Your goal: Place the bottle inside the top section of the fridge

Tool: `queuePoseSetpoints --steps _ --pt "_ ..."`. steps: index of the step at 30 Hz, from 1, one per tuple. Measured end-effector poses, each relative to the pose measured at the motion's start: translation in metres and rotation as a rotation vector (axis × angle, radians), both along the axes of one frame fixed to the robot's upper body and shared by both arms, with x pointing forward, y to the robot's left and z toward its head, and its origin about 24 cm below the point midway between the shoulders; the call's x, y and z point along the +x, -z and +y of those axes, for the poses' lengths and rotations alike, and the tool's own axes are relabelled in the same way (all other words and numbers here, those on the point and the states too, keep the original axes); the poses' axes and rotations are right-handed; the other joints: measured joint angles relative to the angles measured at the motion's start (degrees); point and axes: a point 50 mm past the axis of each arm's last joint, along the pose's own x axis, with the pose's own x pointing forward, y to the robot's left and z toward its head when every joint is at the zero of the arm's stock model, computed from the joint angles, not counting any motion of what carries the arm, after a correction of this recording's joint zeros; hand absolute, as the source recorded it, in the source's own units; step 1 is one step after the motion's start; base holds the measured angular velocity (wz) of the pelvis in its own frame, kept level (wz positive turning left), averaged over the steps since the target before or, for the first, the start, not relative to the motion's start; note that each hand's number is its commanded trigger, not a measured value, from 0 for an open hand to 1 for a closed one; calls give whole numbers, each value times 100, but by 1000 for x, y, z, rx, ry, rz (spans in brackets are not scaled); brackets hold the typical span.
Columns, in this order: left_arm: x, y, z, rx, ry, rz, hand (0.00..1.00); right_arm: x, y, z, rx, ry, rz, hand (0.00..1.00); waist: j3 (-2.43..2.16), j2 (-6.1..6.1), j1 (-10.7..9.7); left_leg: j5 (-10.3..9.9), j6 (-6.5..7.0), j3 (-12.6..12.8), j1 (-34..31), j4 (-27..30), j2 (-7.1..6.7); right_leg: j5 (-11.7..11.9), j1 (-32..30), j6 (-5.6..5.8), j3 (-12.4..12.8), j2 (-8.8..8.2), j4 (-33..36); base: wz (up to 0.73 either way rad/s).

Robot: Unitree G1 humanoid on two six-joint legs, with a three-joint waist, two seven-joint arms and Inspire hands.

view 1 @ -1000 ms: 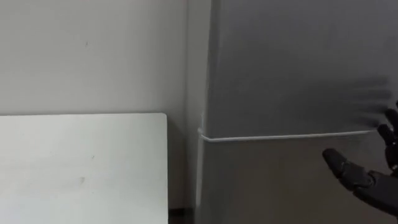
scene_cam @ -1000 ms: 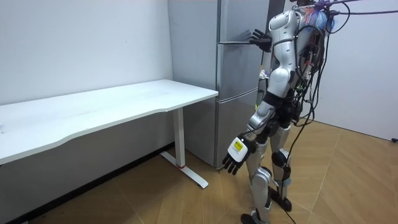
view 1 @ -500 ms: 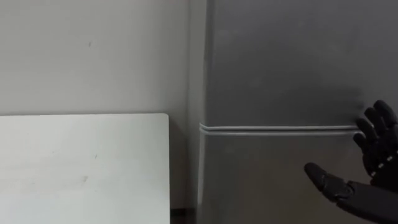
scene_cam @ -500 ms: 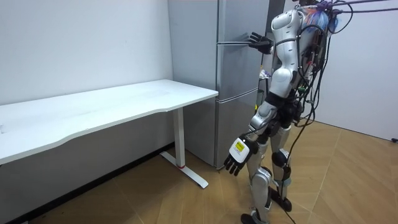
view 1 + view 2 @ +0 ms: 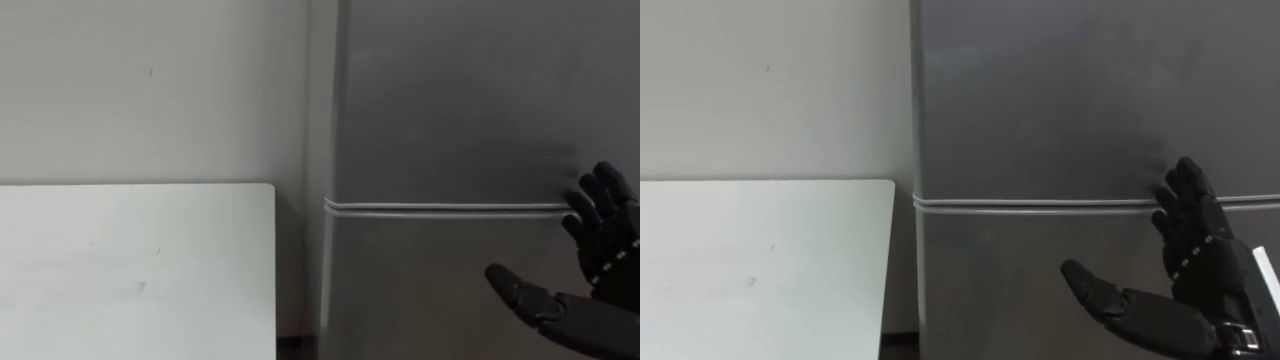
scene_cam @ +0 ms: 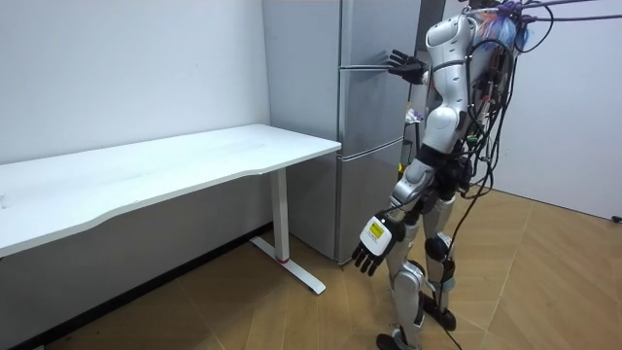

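Left eye: right hand [image 5: 603, 243] spread wide, empty, at the fridge [image 5: 450, 110] door seam; both doors closed, white table [image 5: 130, 270] beside it.
Room: left hand [image 6: 370, 246] hangs loose by the thigh, empty.
Right eye: same scene; can't tell where the bottle is.

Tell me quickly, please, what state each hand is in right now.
Left hand: open, hanging at the robot's side, holding nothing.
Right hand: open, fingers spread, raised before the fridge, holding nothing.
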Motion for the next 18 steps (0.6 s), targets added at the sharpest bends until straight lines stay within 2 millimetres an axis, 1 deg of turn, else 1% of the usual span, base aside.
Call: queuePoseSetpoints --steps 7,16,18 --pt "0 0 0 -1 1 -2 0 0 0 0 2 6 0 0 7 -17 0 0 0 0 -3 0 -1 0 1 0 0 0 0 0" --pt "0 -1 3 6 2 -6 0 0 0 -2 12 34 -1 0 4 -57 -2 0 0 -2 -11 -2 -2 -1 -1 1 -3 0 -7 0" --pt "0 -1 3 6 1 -10 0 -1 -2 -5 15 60 -8 0 1 -58 3 0 0 -14 -11 -6 -2 -1 -1 1 -8 0 -7 0"
